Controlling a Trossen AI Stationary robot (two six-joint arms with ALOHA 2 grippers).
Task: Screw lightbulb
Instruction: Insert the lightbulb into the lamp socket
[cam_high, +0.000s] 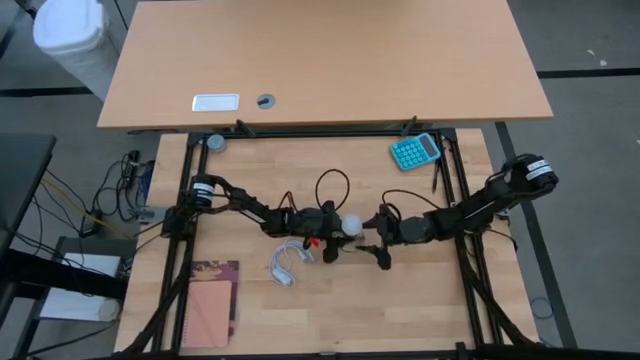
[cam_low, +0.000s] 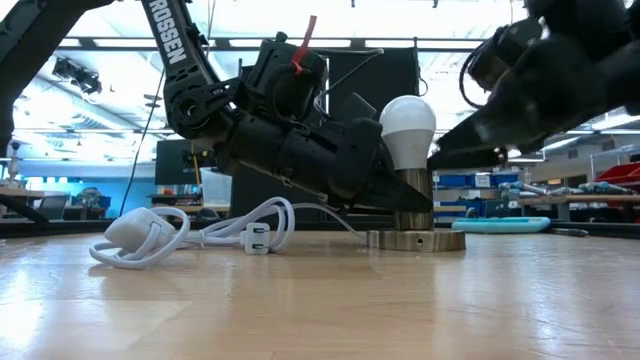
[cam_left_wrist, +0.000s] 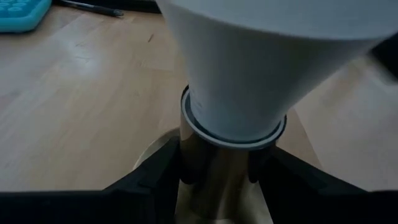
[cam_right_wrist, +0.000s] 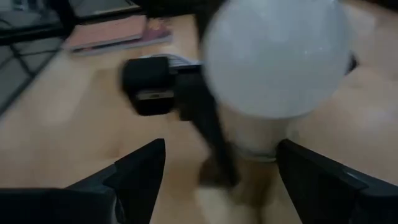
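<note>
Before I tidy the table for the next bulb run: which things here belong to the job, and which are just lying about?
Job:
- lightbulb, upright in the socket
- socket with its white cord
- left gripper, fingers on either side of the socket's collar
- right gripper, open at the bulb

Lying about:
- blue calculator
- pen
- pink notebook

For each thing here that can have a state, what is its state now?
lightbulb: upright, its base in the socket.
socket: flat on the table, its stem gripped by the left claw.
left claw: shut on the socket stem.
right claw: open, fingertips just short of the lightbulb.
white cord: lying loose, unplugged.
</note>
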